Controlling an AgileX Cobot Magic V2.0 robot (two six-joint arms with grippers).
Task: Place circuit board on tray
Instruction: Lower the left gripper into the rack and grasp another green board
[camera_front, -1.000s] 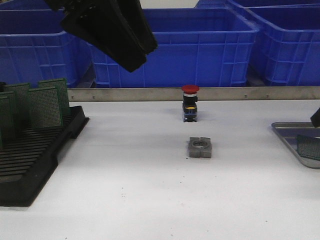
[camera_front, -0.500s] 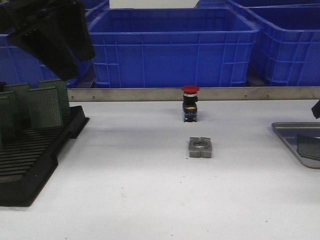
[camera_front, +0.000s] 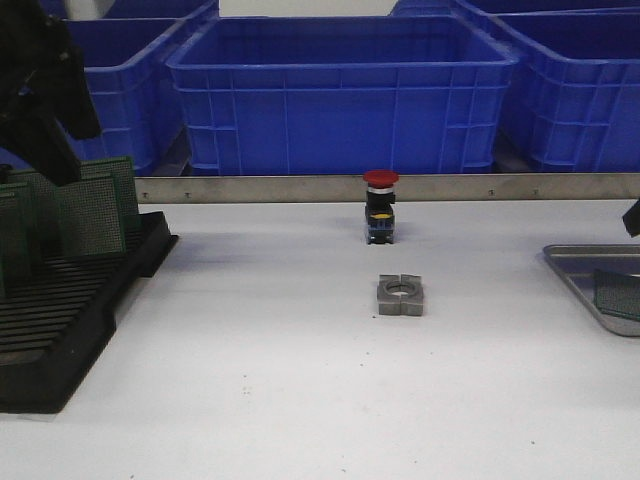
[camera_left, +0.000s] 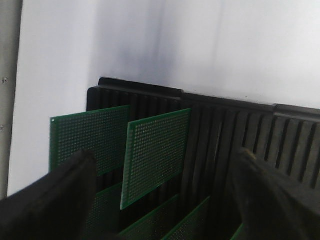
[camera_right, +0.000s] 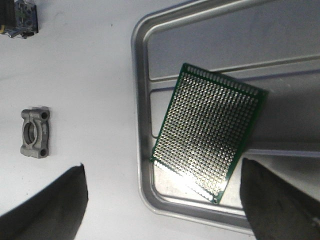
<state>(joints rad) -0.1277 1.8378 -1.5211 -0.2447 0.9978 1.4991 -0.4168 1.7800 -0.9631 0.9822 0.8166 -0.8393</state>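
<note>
Circuit boards (camera_front: 92, 215) stand upright in the slots of a black rack (camera_front: 60, 320) at the left edge of the white bench (camera_front: 300, 390), and the left gripper (camera_left: 160, 200) hangs directly above them, its two dark fingers (camera_left: 50, 200) spread apart with nothing between them. In the left wrist view two of the green perforated boards (camera_left: 157, 155) sit side by side in neighbouring slots, with more boards partly visible closer to the gripper.

Further right, near the middle of the bench, a red-capped push button (camera_front: 381, 205) stands upright just in front of a metal rail (camera_front: 300, 187), and a small grey metal clamp block (camera_front: 401, 295) lies nearer the camera, apart from the button. Blue plastic bins (camera_front: 340, 90) line the back behind the rail.

At the right edge lies the silver tray (camera_front: 575, 270), and one circuit board (camera_right: 210, 150) rests flat on its ridged bottom, turned at an angle to the rim and close to one rounded corner. The right gripper (camera_right: 165, 200) is above the tray with its fingers (camera_right: 45, 205) wide apart, one over the bench and one over the tray, touching nothing.
</note>
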